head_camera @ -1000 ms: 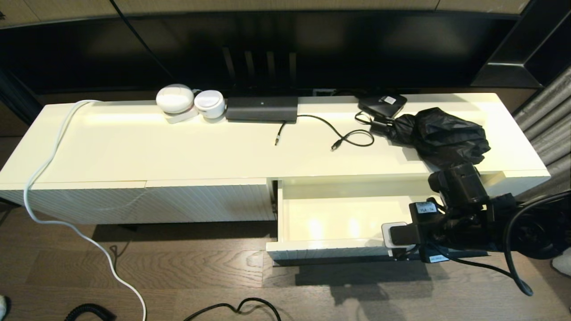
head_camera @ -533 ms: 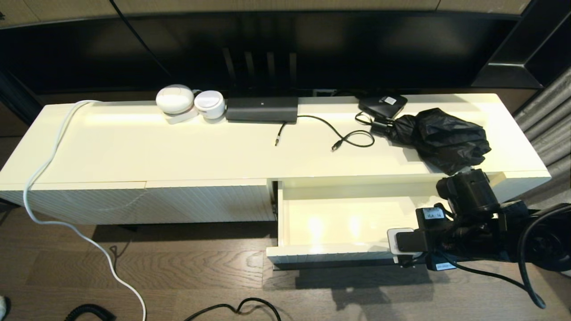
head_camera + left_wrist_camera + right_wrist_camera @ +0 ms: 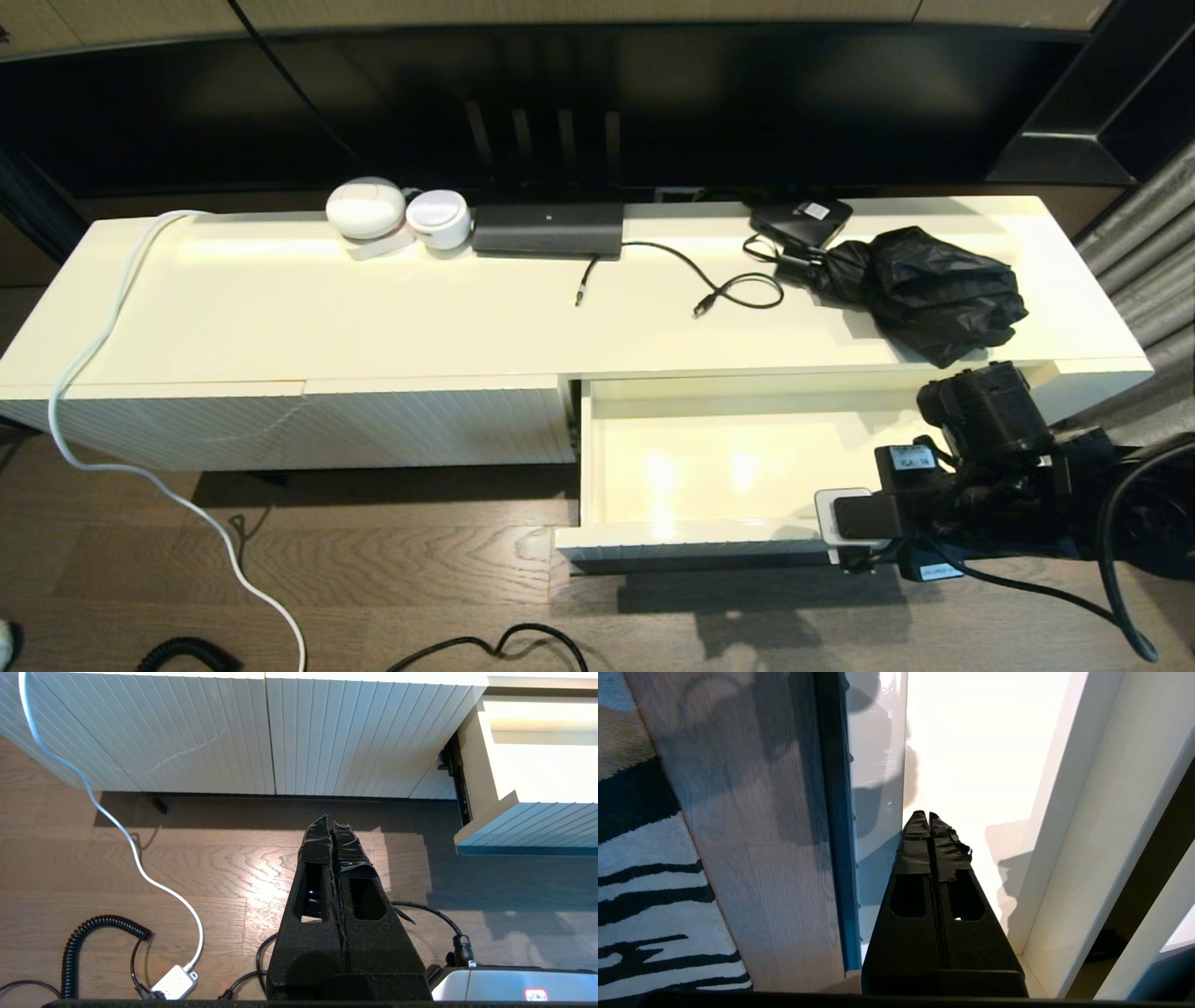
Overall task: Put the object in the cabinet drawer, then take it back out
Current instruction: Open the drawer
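The drawer stands pulled out from the cabinet, its cream floor bare; nothing lies in it. The likeliest object, a crumpled black bag, sits on the surface just behind the drawer's right end, untouched.

The right tool is clenched on nothing, its tips inside the drawer just behind the ribbed front, at the drawer's right end. In the head view that arm hangs over the same corner.

I judge the opening step done or nearly so, and the placing step not yet begun. The next move calls for lifting clear of the drawer, spreading the fingers and reaching back to the bag.

The left tool is parked, clenched empty, above the floor left of the drawer.
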### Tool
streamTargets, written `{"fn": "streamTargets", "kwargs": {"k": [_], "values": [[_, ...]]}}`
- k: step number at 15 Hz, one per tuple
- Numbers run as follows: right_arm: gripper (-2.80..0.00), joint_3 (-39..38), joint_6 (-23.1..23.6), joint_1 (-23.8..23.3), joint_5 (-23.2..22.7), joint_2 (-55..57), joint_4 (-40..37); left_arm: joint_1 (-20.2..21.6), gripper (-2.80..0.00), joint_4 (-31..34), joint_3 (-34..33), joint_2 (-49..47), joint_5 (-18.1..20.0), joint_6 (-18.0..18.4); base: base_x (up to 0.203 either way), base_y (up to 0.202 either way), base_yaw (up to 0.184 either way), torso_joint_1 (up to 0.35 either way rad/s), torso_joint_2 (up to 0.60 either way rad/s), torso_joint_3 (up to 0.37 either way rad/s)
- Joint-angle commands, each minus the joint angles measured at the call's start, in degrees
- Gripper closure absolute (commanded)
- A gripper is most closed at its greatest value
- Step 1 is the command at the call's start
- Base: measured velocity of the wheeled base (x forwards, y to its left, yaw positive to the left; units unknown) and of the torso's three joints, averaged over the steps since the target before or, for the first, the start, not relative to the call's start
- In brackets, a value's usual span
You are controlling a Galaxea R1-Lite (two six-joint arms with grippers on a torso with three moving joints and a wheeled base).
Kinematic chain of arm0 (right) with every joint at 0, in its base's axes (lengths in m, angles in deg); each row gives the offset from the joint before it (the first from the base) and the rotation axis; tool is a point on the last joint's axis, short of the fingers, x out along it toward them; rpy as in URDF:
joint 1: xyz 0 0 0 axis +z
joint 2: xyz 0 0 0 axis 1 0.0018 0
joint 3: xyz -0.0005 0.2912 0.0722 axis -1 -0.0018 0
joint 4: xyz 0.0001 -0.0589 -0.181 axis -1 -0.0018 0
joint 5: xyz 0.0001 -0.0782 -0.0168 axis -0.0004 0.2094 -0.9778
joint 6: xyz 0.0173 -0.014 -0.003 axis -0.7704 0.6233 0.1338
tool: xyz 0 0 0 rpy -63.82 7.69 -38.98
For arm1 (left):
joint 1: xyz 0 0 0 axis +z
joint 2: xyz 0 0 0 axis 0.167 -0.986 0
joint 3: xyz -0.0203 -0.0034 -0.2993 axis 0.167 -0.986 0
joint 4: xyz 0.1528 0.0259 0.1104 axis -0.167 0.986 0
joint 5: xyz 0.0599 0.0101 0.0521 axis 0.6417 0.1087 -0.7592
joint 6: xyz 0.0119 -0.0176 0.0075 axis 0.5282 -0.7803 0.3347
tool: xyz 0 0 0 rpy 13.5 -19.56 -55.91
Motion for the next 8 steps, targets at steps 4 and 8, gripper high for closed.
{"fn": "streamTargets", "kwargs": {"k": [4, 8], "values": [[0.0, 4.2, 0.5, 0.1, 0.2, -3.4, 0.3, -0.1, 0.0, 0.0, 0.0, -0.1, 0.0, 0.0, 0.0, 0.0, 0.0, 0.0, 0.0, 0.0], [0.0, 6.2, 0.5, 0.1, 1.4, -6.0, -0.1, 0.0, 0.0, 0.0, 0.0, -0.1, 0.1, 0.0, 0.0, 0.0, 0.0, 0.0, 0.0, 0.0]]}}
